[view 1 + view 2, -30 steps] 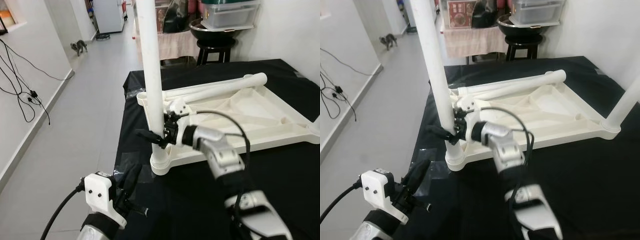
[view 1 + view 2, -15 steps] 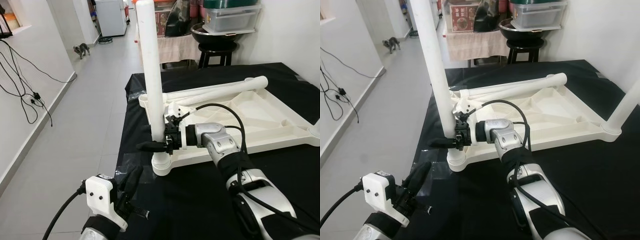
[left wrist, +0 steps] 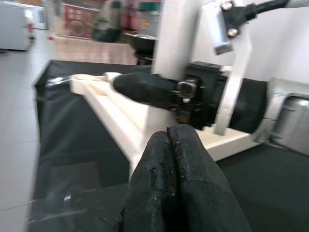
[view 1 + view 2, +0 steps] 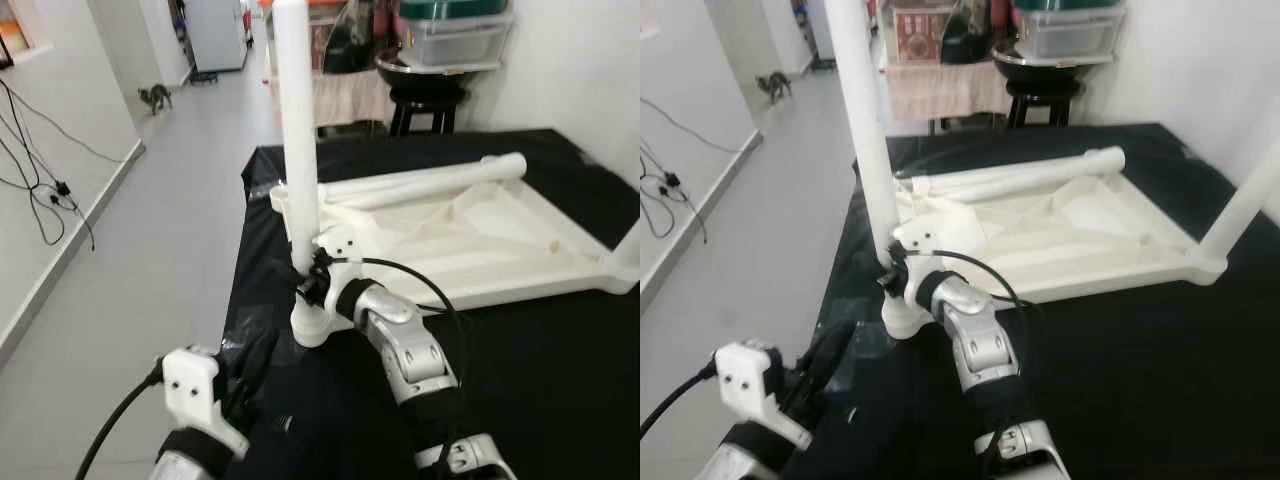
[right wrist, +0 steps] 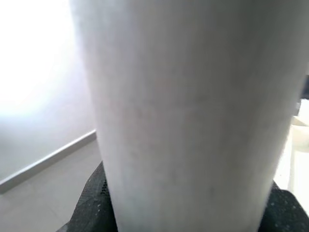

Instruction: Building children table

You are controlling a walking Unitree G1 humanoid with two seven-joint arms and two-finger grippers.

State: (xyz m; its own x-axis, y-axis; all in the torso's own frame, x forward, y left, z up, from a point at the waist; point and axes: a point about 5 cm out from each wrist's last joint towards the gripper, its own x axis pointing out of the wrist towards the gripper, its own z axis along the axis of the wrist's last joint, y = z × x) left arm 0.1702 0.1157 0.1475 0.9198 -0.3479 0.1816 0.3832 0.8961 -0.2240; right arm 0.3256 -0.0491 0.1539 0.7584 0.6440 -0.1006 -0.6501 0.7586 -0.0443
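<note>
Right tool (image 4: 305, 283) moved closer, clamped on upright leg (image 4: 296, 150) | left tool (image 3: 181, 159) pinched together

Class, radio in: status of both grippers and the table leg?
Right gripper on upright leg. Left gripper shut, beside table top. Spare legs lying on it.

right gripper (image 4: 890, 277) at upright leg (image 4: 862, 120) base | tabletop (image 4: 1040, 235) inverted on black cloth (image 4: 1160, 340)

One upturned white tabletop (image 4: 480, 240), four white legs (image 4: 297, 150), two black end effectors (image 3: 183, 179).
</note>
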